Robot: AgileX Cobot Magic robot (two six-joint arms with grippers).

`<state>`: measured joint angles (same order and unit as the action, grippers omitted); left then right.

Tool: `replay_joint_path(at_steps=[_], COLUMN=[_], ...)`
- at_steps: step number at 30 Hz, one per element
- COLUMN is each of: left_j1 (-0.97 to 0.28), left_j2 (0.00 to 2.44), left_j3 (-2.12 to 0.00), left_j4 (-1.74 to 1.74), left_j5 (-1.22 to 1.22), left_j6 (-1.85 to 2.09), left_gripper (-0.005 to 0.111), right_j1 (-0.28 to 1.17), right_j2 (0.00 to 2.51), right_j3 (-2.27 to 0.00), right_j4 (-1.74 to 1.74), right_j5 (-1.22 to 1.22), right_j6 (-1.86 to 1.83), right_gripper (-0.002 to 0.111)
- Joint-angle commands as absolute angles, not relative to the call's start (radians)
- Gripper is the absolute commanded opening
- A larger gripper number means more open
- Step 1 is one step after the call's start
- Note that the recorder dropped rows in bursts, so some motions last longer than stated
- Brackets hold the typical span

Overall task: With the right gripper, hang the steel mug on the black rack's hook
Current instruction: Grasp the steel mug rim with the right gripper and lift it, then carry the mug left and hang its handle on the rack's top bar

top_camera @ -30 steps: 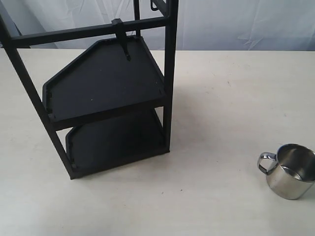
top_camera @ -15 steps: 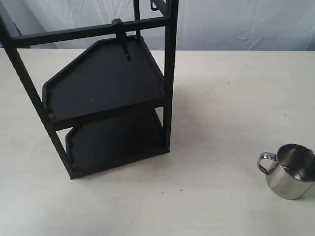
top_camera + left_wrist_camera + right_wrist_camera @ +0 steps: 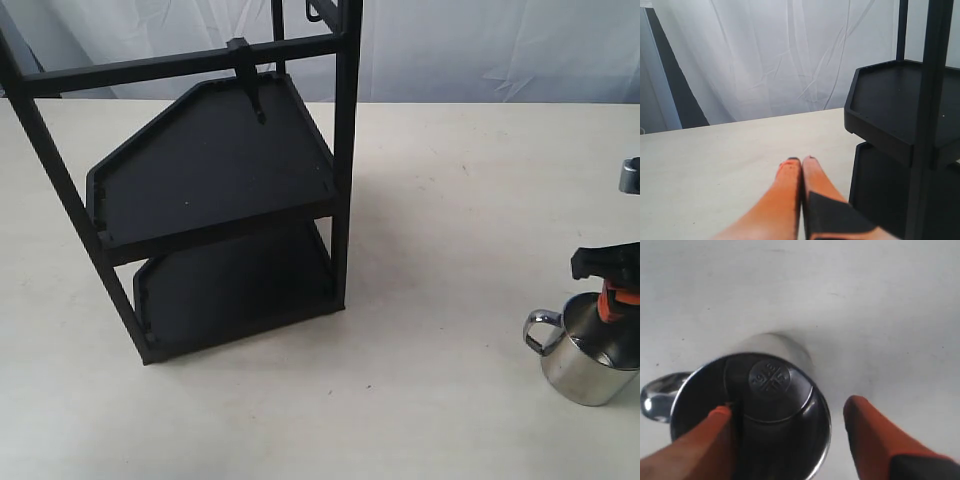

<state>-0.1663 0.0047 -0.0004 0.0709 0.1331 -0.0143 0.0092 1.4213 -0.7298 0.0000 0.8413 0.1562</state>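
Note:
The steel mug [image 3: 590, 350] stands upright on the table near the right edge, its looped handle [image 3: 541, 330] turned toward the black rack [image 3: 345, 150]. My right gripper [image 3: 612, 295] hangs just over the mug's rim. In the right wrist view the gripper [image 3: 787, 407] is open: one orange finger [image 3: 715, 435] dips inside the mug [image 3: 770, 380], the other [image 3: 870, 435] is outside its wall. The peg hook [image 3: 252, 85] hangs from the rack's front crossbar, bare. My left gripper [image 3: 800, 161] is shut on nothing, well above the table beside the rack [image 3: 932, 100].
The rack's two tray shelves [image 3: 215, 170] hold nothing. A smaller loop hook [image 3: 315, 12] sits high on the rack's back bar. A white curtain [image 3: 480, 45] backs the pale table [image 3: 450, 200].
My right gripper has come into the exterior view from the right and dropped over the mug. The mug and rack have not moved.

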Motion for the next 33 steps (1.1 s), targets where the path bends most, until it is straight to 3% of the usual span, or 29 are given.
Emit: replay_joint_path(at_steps=[1,6,8,12,21,27,33], left_j1=[-0.171,-0.171,-0.171,-0.171,-0.171,-0.171,-0.171], left_j2=[0.0,0.0,0.0,0.0,0.0,0.0,0.0], left_j3=[0.0,0.0,0.0,0.0,0.0,0.0,0.0], left_j4=[0.072,0.072,0.072,0.072,0.072,0.072,0.072], left_j5=[0.128,0.128,0.128,0.128,0.128,0.128,0.128], left_j6=[-0.017,-0.017,-0.017,-0.017,-0.017,-0.017,-0.017], left_gripper=[0.002,0.002,0.002,0.002,0.002,0.002,0.002], right_j1=[0.012,0.012,0.012,0.012,0.012,0.012,0.048], right_j2=[1.478,1.528,1.545,1.56,1.441,1.114,1.12], right_j3=[-0.738,-0.738,-0.738,-0.738,-0.738,-0.738,-0.742], right_j4=[-0.025,-0.027,-0.027,-0.014,0.127,0.679,1.125], right_j5=[0.772,0.713,0.69,0.709,0.823,1.01,1.099], right_j6=[0.15,0.15,0.15,0.15,0.075,-0.266,-0.478], right_gripper=[0.058,0.051,0.038,-0.001,-0.001,-0.001,-0.001])
